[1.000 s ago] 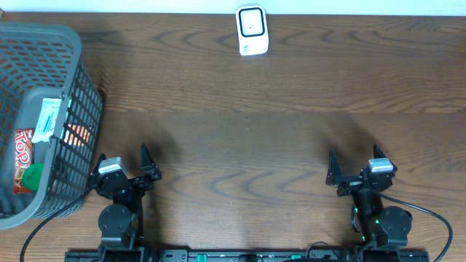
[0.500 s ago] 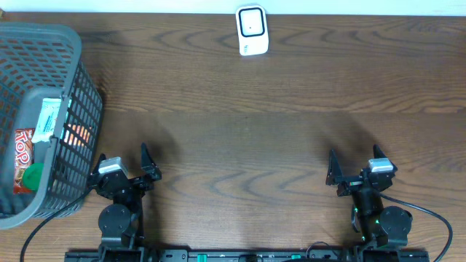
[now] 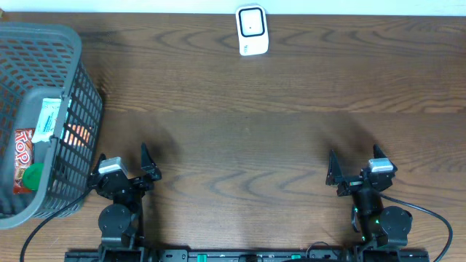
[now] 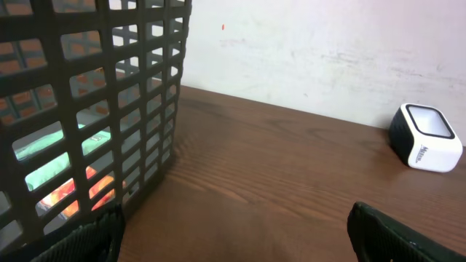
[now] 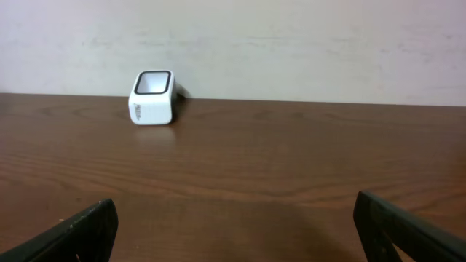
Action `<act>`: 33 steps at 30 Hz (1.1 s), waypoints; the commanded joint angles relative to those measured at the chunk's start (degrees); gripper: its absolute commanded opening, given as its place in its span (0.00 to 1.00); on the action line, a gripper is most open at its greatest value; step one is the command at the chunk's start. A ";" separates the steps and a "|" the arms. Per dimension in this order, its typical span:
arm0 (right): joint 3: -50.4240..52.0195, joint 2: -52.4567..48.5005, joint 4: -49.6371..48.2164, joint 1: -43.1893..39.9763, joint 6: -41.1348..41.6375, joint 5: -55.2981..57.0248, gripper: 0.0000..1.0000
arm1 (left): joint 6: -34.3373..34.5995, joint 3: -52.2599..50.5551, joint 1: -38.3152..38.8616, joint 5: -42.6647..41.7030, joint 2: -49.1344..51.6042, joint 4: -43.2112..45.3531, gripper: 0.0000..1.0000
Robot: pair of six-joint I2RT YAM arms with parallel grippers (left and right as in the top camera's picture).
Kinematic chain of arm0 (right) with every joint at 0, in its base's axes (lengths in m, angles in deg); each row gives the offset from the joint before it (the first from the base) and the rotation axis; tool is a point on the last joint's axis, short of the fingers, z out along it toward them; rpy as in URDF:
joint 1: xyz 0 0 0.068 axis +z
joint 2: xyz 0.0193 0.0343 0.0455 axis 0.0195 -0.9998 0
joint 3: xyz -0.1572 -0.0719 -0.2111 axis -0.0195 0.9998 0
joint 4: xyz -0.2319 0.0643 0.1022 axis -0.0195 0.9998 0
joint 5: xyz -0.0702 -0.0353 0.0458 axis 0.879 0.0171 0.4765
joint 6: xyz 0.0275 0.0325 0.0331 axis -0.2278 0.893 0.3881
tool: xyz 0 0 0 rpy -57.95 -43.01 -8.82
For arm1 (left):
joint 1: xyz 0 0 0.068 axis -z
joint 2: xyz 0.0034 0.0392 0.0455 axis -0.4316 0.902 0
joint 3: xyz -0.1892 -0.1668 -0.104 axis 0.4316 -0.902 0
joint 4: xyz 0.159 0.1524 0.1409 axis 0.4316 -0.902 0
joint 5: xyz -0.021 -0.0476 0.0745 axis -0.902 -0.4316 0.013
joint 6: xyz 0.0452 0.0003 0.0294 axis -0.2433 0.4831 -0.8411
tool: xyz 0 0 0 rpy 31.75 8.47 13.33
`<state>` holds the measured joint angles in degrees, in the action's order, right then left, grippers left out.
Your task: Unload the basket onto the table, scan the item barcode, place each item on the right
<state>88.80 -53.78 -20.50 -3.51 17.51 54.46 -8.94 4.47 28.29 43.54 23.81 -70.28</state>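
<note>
Both the left gripper (image 3: 124,164) and the right gripper (image 3: 354,166) are seen at the near edge of the dark brown wooden table (image 3: 240,138), each spread wide with nothing held. The items, among them a red snack packet (image 3: 22,148) and a pale green-and-white pouch (image 3: 48,118), are kept inside the grey plastic mesh basket (image 3: 84,94) just beside the left gripper. The white boxy scanner with a dark window (image 3: 252,30) is set at the far edge, well apart from both

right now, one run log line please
left end effector: open, empty, by basket | right end effector: open, empty | scanner: far edge | items: in basket
</note>
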 commanded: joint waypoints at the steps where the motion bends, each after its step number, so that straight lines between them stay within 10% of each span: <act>1: 0.13 0.31 0.22 0.35 0.76 0.07 0.99 | -0.52 -1.25 -0.31 0.13 -0.33 -1.92 0.98; 33: 0.13 0.31 0.22 0.35 0.76 0.07 0.99 | -0.59 -1.25 -0.31 0.79 -0.33 -1.70 0.98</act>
<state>88.80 -53.78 -20.50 -3.51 17.49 54.46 -8.94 4.47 28.29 43.57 23.81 -70.23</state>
